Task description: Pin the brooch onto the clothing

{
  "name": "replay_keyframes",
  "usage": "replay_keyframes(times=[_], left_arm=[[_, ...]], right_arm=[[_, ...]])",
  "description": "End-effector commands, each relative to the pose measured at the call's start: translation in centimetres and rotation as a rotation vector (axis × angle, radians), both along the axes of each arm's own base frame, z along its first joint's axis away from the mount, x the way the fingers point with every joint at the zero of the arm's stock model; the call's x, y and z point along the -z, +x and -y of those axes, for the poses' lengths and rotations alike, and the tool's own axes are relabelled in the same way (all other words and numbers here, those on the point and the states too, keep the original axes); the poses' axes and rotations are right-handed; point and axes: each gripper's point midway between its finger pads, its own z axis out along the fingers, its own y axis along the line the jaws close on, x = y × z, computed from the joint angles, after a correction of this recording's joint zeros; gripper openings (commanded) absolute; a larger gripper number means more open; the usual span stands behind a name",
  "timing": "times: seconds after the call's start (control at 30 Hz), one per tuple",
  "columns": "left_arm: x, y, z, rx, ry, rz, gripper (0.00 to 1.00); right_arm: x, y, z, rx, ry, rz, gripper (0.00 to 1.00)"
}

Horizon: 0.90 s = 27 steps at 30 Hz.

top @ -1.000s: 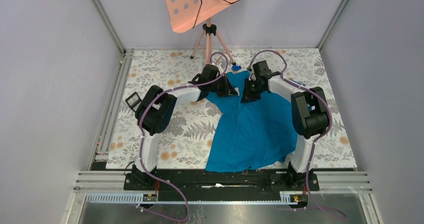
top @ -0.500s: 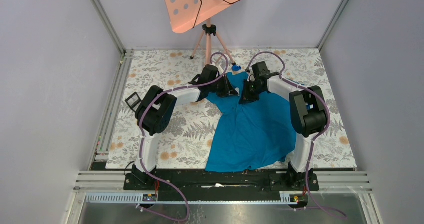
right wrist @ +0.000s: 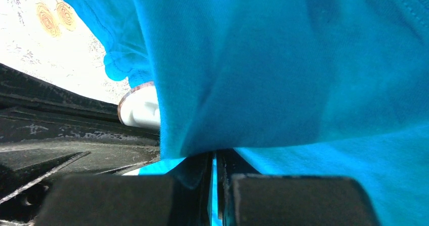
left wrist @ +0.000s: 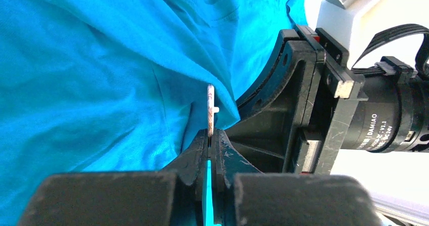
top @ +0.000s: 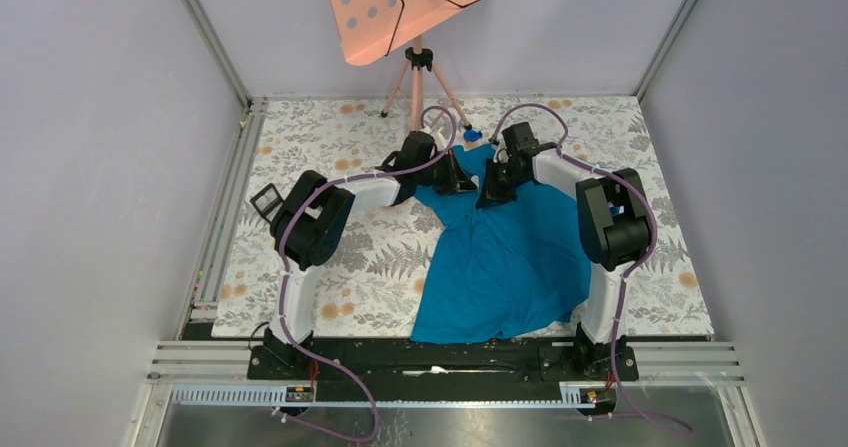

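Observation:
The clothing [top: 510, 257], a teal T-shirt, lies on the flowered mat with its collar end lifted between both grippers. My left gripper [left wrist: 211, 132] is shut on the lower rim of the brooch [left wrist: 210, 107], a thin disc seen edge-on with a small white stud facing right. The shirt fabric [left wrist: 101, 74] hangs right beside it. My right gripper [right wrist: 215, 155] is shut on a fold of the clothing [right wrist: 283, 59]. In the right wrist view the brooch [right wrist: 139, 109] shows as a pale disc, half hidden behind the fabric. From above, the left gripper [top: 462, 179] and right gripper [top: 490, 192] nearly touch.
A pink board on a tripod [top: 418, 77] stands at the back of the mat. A small blue lump [top: 471, 135] lies near the shirt's collar end. A black square frame [top: 264, 202] rests at the mat's left edge. Grey walls enclose the workspace.
The right gripper has closed on the shirt fabric and its arm has shifted slightly left toward the left gripper. The left gripper keeps its hold on the brooch.

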Motion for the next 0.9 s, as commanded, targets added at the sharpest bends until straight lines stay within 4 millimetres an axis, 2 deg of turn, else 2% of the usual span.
replay_keyframes(times=[0.0, 0.87], left_arm=[[-6.2, 0.5, 0.8, 0.041, -0.131, 0.147, 0.00], [-7.3, -1.9, 2.0, 0.175, -0.143, 0.218, 0.00]], right_arm=[[-0.3, -0.2, -1.2, -0.017, 0.034, -0.043, 0.00], [0.1, -0.8, -2.4, -0.023, 0.087, -0.190, 0.00]])
